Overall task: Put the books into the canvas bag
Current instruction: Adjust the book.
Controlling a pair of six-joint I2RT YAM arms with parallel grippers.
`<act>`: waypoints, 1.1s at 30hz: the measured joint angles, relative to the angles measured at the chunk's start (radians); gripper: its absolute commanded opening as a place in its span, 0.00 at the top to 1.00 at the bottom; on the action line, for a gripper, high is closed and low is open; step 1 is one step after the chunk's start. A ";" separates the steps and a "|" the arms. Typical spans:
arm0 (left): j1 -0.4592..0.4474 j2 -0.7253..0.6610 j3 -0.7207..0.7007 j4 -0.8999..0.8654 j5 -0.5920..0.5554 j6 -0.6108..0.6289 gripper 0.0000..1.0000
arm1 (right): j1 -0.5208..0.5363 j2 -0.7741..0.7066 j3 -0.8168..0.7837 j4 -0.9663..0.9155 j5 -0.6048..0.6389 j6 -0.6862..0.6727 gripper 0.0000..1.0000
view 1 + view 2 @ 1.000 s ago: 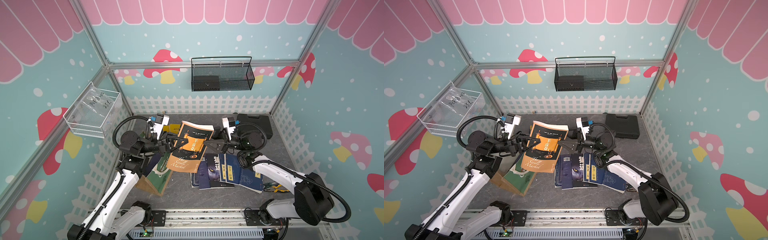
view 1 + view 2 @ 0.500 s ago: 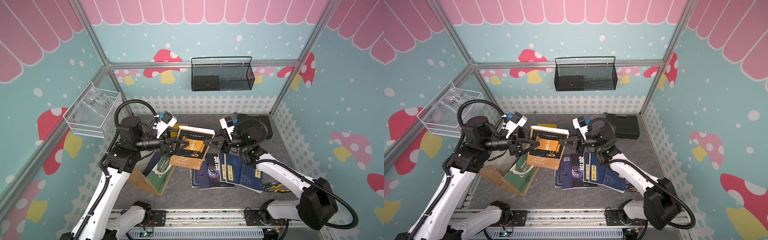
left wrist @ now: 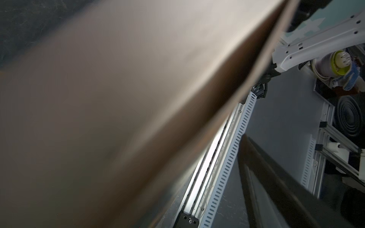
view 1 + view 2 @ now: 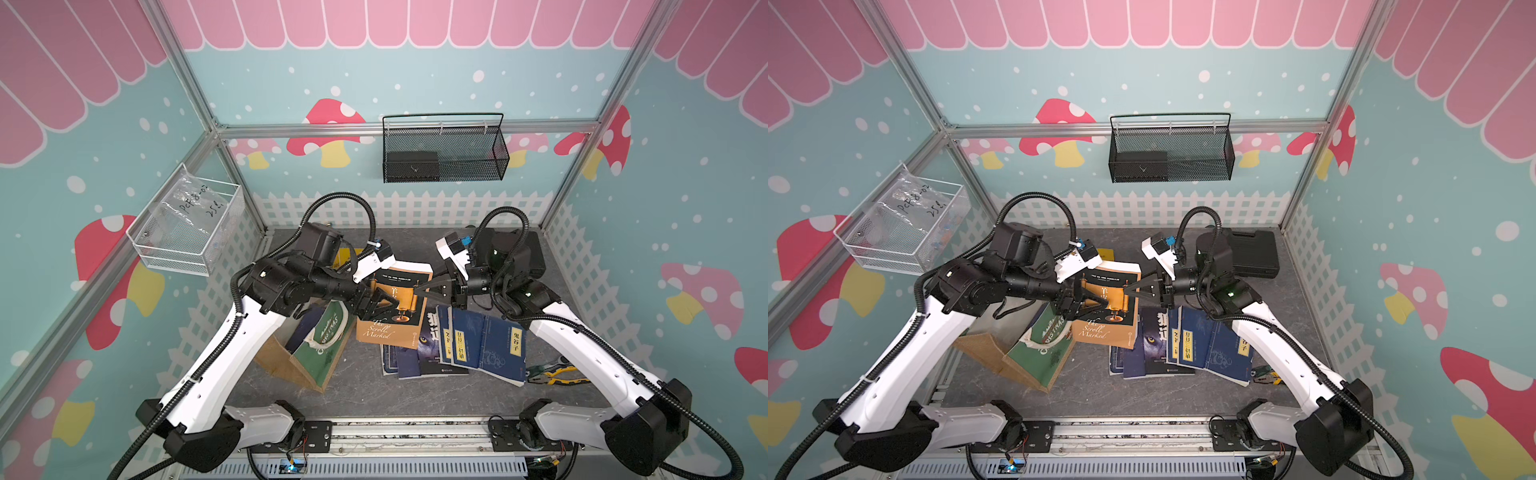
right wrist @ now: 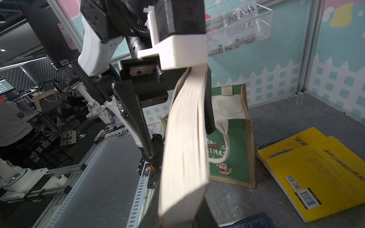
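in both top views your right pincer [image 4: 419, 289] is clenched on the brown book's [image 4: 392, 328] edge, off the desk [image 4: 374, 395], beside the canvas bag's [image 4: 320, 357] mouth. the left pincer [image 4: 390, 305] straddles it, released. the left wrist view is mostly blur. right wrist view: the bag stands upright, with yellow books beside it.

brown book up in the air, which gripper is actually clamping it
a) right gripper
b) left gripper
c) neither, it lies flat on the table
a: the right gripper is shut on one edge of the brown book, while the left gripper has its jaws spread open around the book in the right wrist view.
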 measured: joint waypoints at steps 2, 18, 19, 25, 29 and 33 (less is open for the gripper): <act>-0.016 0.033 0.045 -0.040 -0.045 0.018 0.29 | -0.001 -0.015 0.000 -0.027 0.000 -0.014 1.00; -0.049 0.042 0.187 -0.105 -0.004 0.111 0.19 | 0.013 -0.055 -0.048 -0.086 -0.020 -0.060 1.00; -0.049 0.045 0.193 -0.109 0.002 0.114 0.19 | 0.013 -0.055 -0.048 -0.086 -0.023 -0.060 1.00; -0.058 0.092 0.239 -0.154 0.023 0.127 0.53 | 0.013 -0.056 -0.048 -0.084 -0.044 -0.066 1.00; -0.064 0.123 0.257 -0.188 0.011 0.138 1.00 | 0.007 -0.055 -0.048 -0.097 -0.044 -0.065 1.00; -0.084 0.122 0.291 -0.208 -0.023 0.134 1.00 | 0.005 -0.056 -0.047 -0.083 -0.043 -0.062 0.81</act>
